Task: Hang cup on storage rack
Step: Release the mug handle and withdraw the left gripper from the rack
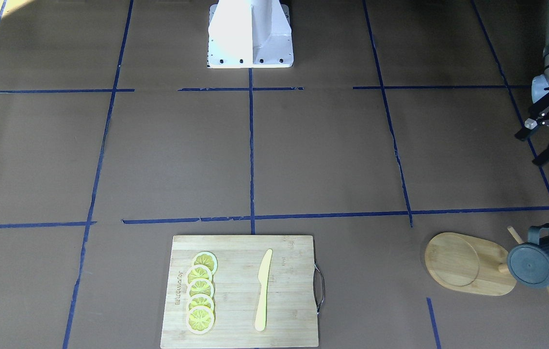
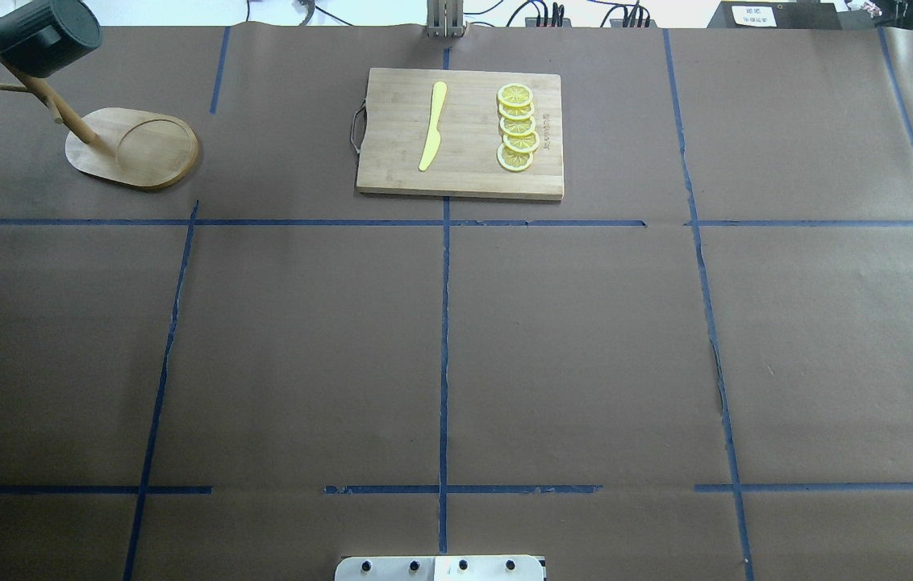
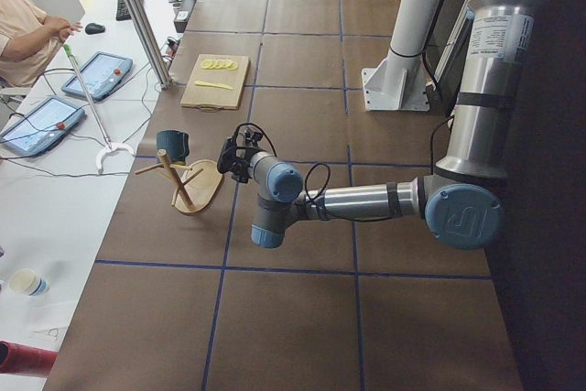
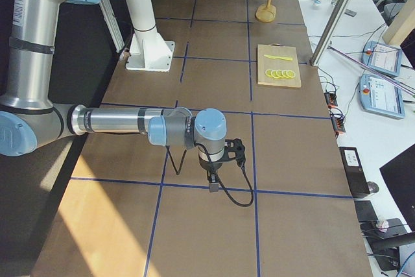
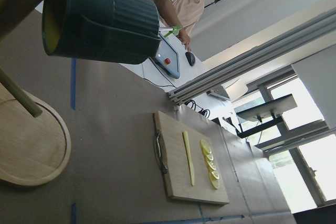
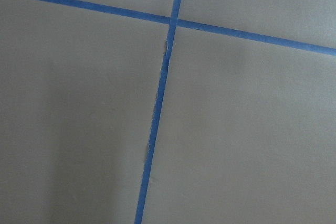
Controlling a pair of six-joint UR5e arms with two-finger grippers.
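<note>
The dark blue-grey ribbed cup (image 1: 543,264) hangs with its mouth over a peg of the bamboo storage rack (image 1: 468,264), off the table. It also shows in the overhead view (image 2: 45,36) above the rack's oval base (image 2: 134,149), and close up in the left wrist view (image 5: 100,19), its yellow inside just showing. My left gripper (image 1: 534,148) is open and empty, well clear of the cup on the robot's side. My right gripper (image 4: 217,167) hangs low over the table at the opposite end; I cannot tell whether it is open or shut.
A bamboo cutting board (image 2: 460,133) with a metal handle holds a yellow knife (image 2: 432,125) and several lemon slices (image 2: 517,129) at the far middle. The white robot base (image 1: 250,34) stands at the near edge. An operator (image 3: 32,29) sits beyond the table.
</note>
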